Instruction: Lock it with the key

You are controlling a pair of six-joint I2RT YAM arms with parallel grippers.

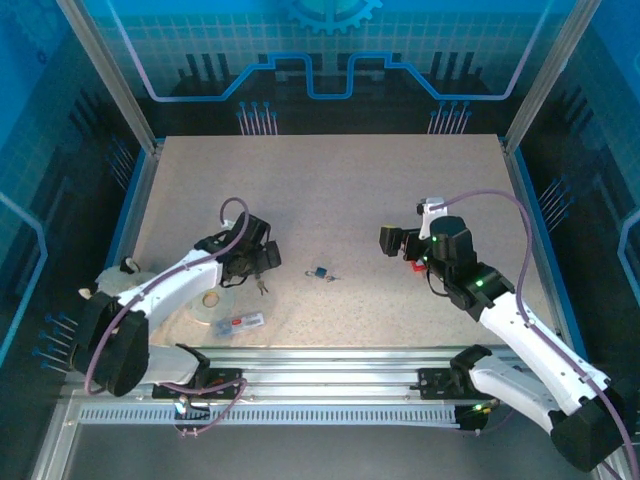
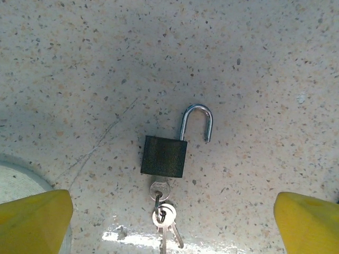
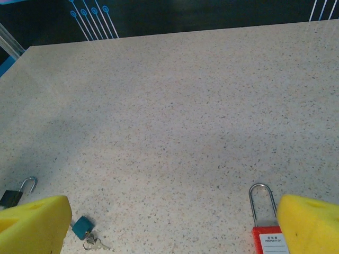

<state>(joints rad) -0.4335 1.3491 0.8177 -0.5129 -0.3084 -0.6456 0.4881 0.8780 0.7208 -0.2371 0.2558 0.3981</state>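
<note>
Left end effector (image 2: 169, 225), wide open and empty, above black padlock (image 2: 164, 156) with keys (image 2: 165, 219) on counter (image 2: 79, 63); right end effector (image 3: 169, 225) equally open, empty, beside red padlock (image 3: 267, 235).

The red padlock (image 3: 262, 231), near and to the right on the counter, bore a white label reading "PROPERTY OF". The line above it was too small to read.

table (image 2: 79, 63): beige, dark-speckled. padlock (image 2: 164, 156): black body, silver shackle (image 2: 197, 119); keys (image 2: 165, 219) silver. small padlock (image 3: 82, 226): teal-blue. third padlock (image 3: 267, 238): red, white label, silver shackle. finger pads (image 2: 34, 222): yellow. arms (image 1: 160, 285): white and black; cables (image 1: 500, 200) purple. back wall (image 1: 330, 40): blue, grid and circuit lines.
</note>
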